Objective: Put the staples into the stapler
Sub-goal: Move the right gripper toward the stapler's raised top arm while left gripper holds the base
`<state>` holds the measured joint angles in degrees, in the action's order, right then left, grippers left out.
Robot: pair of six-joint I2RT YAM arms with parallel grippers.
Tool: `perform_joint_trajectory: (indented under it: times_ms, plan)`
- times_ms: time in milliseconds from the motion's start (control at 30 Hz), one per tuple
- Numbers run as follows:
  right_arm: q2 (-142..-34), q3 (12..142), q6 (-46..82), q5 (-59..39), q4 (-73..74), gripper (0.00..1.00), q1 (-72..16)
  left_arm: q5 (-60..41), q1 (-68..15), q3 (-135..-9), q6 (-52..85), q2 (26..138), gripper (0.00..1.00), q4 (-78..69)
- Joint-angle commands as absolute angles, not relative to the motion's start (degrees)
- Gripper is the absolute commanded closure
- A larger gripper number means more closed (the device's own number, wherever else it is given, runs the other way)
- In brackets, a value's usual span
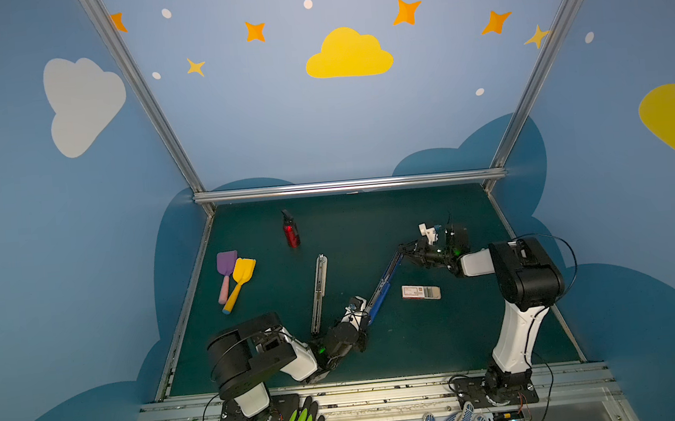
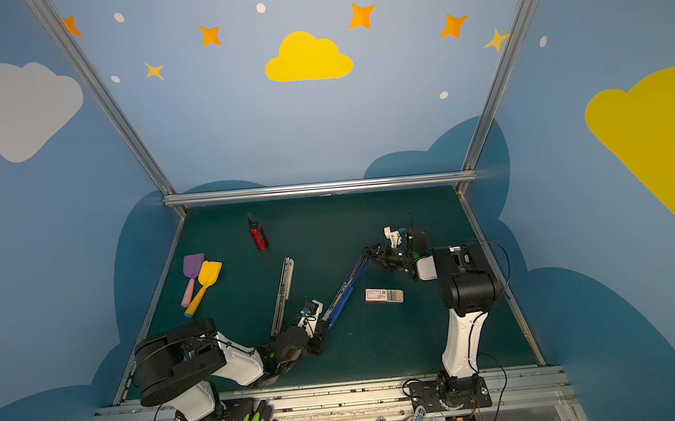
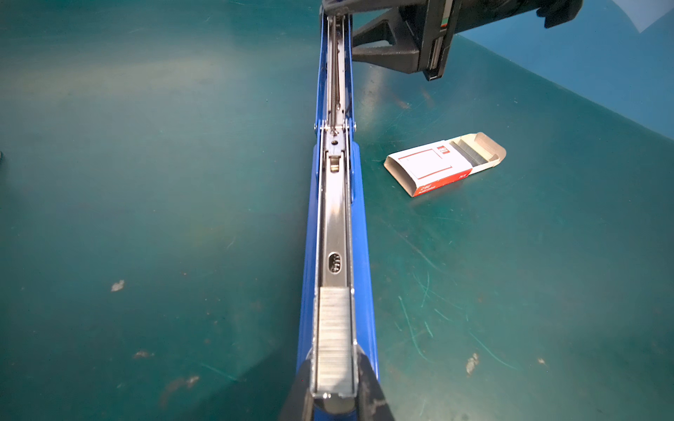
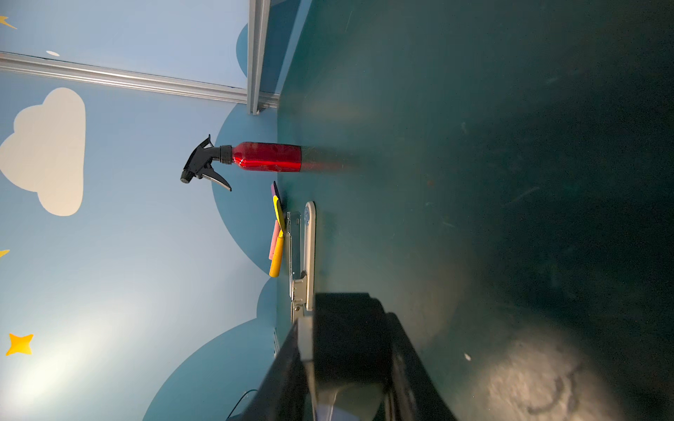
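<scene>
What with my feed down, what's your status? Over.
Left gripper, right gripper shut on open stapler. Staples in channel; box beside, tray out. Nothing blocking.

Left arm [image 1: 252,352], lower left of the frame: black drum-shaped joint housings, glossy white link shells. Right arm [image 1: 513,329], lower right: same build, a tall white link under a bulky black housing. Thin black cables [image 1: 526,338] run down that link's face and loop wide of both bases. Each arm sits on a black base plate [image 1: 469,396] with silver screws. Green status lights [image 1: 321,350] glow near both wrists. White camera bracket [image 1: 426,232] with a blue fitting beside the all-black right gripper [image 1: 405,251]. Left gripper [image 3: 333,392], bottom centre of its wrist view: black fingers [image 3: 370,386], scuffed grey.
</scene>
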<state>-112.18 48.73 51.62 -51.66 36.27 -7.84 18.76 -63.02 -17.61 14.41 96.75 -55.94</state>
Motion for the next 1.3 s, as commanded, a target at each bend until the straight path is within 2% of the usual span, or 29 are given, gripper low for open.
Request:
perform_joint_trajectory:
  times_ms: [0, 167, 333, 567, 867, 1267]
  plan:
    - [-112.5, 48.4, 52.0, -53.5, 38.5, 0.77, -7.6, 19.6, -62.8, -18.5, 12.8, 95.6, 0.88, -56.6]
    - [-109.5, 48.9, 46.5, -51.8, 31.5, 0.8, -8.2, 18.7, -62.2, -19.2, 11.6, 93.8, 0.96, -54.1]
    - [-101.3, 50.4, 34.8, -43.9, 16.5, 0.81, -11.9, 18.1, -61.9, -19.4, 10.9, 92.4, 0.96, -53.2]
    - [-93.8, 51.0, 26.3, -34.1, 7.6, 0.82, -18.8, 17.5, -61.3, -19.9, 10.1, 91.4, 0.96, -52.6]
    - [-88.7, 50.5, 19.0, -23.2, 1.7, 0.83, -29.1, 17.1, -60.4, -19.3, 9.5, 90.0, 0.96, -53.3]
    - [-82.2, 49.1, 15.4, -14.9, -1.7, 0.82, -39.5, 16.5, -59.2, -18.3, 9.4, 88.2, 0.96, -54.3]
